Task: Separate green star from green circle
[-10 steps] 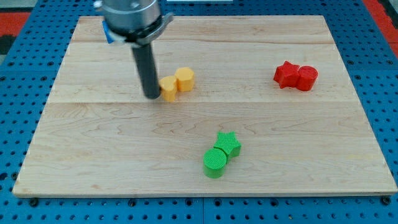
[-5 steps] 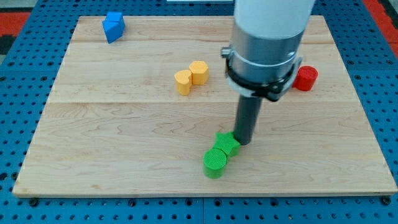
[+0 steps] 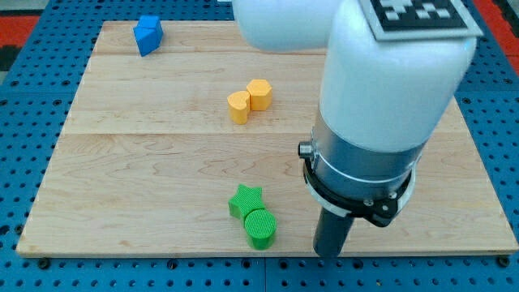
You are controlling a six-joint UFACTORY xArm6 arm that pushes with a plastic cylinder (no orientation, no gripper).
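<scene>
The green star [image 3: 245,200] lies near the view's bottom, left of centre. The green circle [image 3: 260,229] sits just below and right of it, touching it. My tip [image 3: 328,253] is at the board's bottom edge, to the right of the green circle with a gap between them. The arm's large white and grey body fills the view's right half above the tip.
A yellow pair, a rounded block [image 3: 238,106] and a hexagon [image 3: 259,94], lies at the upper centre. A blue block [image 3: 147,34] sits at the top left. The wooden board [image 3: 122,162] rests on a blue pegboard. The arm hides the board's right part.
My tip went from the yellow blocks to the green star's right side, then down to the bottom edge. The green star and circle shifted left and down, still touching. The arm now hides the red blocks.
</scene>
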